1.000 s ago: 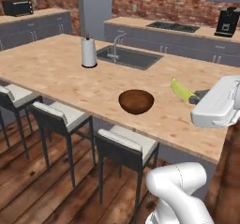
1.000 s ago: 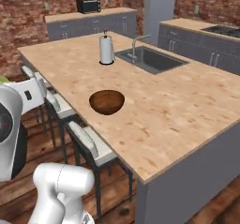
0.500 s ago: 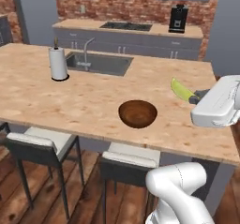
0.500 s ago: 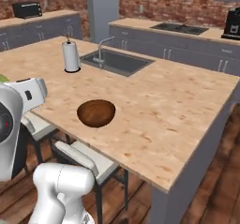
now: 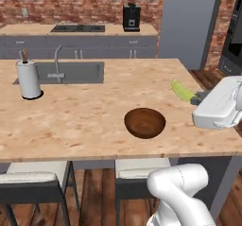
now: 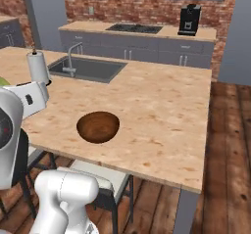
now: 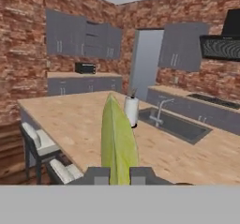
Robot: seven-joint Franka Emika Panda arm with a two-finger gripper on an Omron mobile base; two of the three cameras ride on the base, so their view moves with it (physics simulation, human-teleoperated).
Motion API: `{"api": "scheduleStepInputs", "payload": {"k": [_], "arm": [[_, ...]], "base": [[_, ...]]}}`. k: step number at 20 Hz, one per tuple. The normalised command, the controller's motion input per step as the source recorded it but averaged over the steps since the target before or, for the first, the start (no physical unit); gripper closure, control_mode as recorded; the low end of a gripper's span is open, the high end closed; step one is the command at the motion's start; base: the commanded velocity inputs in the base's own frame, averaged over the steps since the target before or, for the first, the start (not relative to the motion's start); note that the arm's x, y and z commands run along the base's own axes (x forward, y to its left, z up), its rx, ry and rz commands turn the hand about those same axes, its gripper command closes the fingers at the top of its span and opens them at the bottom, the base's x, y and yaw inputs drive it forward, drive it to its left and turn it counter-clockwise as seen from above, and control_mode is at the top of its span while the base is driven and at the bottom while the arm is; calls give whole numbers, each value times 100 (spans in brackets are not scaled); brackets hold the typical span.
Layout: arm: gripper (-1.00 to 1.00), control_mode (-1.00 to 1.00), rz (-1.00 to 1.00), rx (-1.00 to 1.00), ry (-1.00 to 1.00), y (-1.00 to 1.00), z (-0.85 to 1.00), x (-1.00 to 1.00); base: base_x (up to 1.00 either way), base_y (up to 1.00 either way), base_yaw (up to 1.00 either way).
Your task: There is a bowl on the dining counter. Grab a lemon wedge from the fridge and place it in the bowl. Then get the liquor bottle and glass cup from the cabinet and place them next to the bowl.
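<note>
The lemon wedge (image 7: 118, 138) is clamped in the gripper (image 7: 120, 175), above the dining counter (image 5: 85, 121) edge; the bowl (image 5: 144, 122) sits inboard.

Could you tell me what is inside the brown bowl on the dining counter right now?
Nothing can be seen inside the bowl; both base views show its bare brown inside. The lemon wedge is clamped in the gripper, off to the bowl's side. The near rim hides a sliver of its inner wall.
</note>
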Motion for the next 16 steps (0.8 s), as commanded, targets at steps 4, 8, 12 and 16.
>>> {"api": "scheduleStepInputs", "payload": {"k": [4,8,12,16], "arm": [[100,100,0,0,0,0,0,0],[100,-100,-23,2,8,2,-10,33],[100,-100,-40,4,29,0,-18,68],[100,-100,-30,3,38,0,-32,61]], "base": [[49,32,-52],[27,6,-24],[0,0,0],[0,0,0]]}}
